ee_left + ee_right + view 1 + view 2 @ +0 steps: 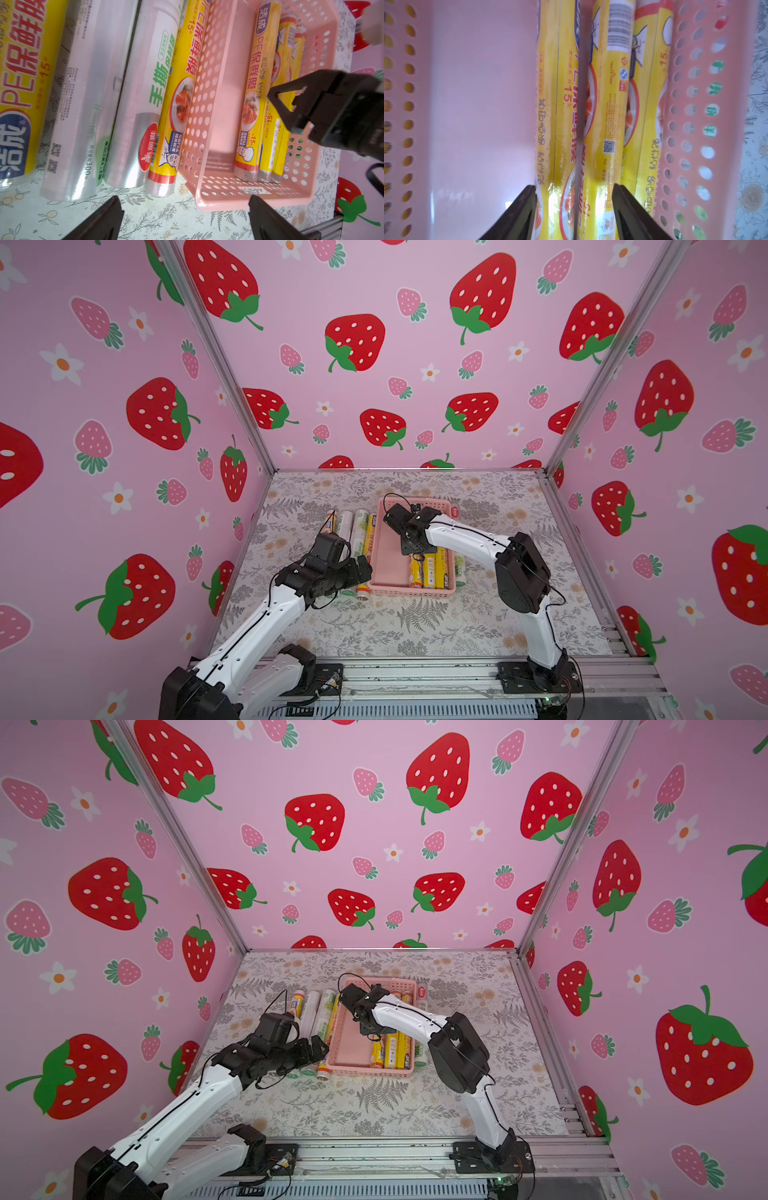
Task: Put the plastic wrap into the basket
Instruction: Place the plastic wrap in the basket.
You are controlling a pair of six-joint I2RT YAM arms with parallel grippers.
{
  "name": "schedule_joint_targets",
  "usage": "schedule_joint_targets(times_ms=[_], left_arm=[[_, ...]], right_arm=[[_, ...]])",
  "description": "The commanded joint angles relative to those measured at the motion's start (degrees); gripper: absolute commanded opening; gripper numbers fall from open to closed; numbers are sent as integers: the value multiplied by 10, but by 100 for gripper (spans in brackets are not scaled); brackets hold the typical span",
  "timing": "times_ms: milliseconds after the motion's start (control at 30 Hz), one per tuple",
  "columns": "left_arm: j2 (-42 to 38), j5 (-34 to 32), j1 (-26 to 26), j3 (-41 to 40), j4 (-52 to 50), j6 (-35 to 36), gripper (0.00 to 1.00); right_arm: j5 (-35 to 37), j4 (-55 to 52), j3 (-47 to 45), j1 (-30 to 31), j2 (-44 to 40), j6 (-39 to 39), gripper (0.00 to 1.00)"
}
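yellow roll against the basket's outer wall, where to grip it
Probably the yellow roll at its robot-side end, from above, closing across its width: it lies flat between the white roll and the basket wall, and there the rounded corner leaves room.

We see a basket [209,87] of smooth pink plastic with a soft sheen, its walls punched with round holes. The plastic wrap [560,108] rolls wear glossy yellow printed film that catches the light; a white-silver roll [143,87] looks slick and partly metallic. The table cover [158,220] is matt, printed with leaves. The fingers [104,222] of the left gripper [184,201] look like matt black plastic. In a top view, the arm shells [257,626] are smooth white plastic and the frame rail [415,674] is dull brushed metal.
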Motion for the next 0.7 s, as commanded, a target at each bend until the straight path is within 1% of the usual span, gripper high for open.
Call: schedule_joint_targets(times_ms=[0, 100, 167, 267, 333, 500, 567, 667], left_arm=[[16, 20, 0, 9, 12, 6, 100], [35, 30, -3, 26, 15, 14, 100], [49, 36, -4, 39, 15, 18, 98], [65, 41, -8, 53, 20, 20, 97], [77, 40, -12, 59, 26, 22, 97], [107, 27, -18, 73, 29, 19, 97], [109, 20, -20, 75, 29, 17, 97], [104, 10, -21, 74, 26, 14, 97]], right_arm=[[-5, 22, -18, -9, -53, -3, 64], [-3, 34, -71, -30, -111, 3, 63], [-7, 57, -133, -53, -164, 8, 62], [-30, 94, -218, -94, -229, 1, 61], [-55, 103, -259, -124, -254, -9, 61], [-109, 137, -323, -173, -269, -39, 61], [-128, 155, -334, -187, -259, -46, 61], [-138, 171, -335, -197, -235, -57, 61]])
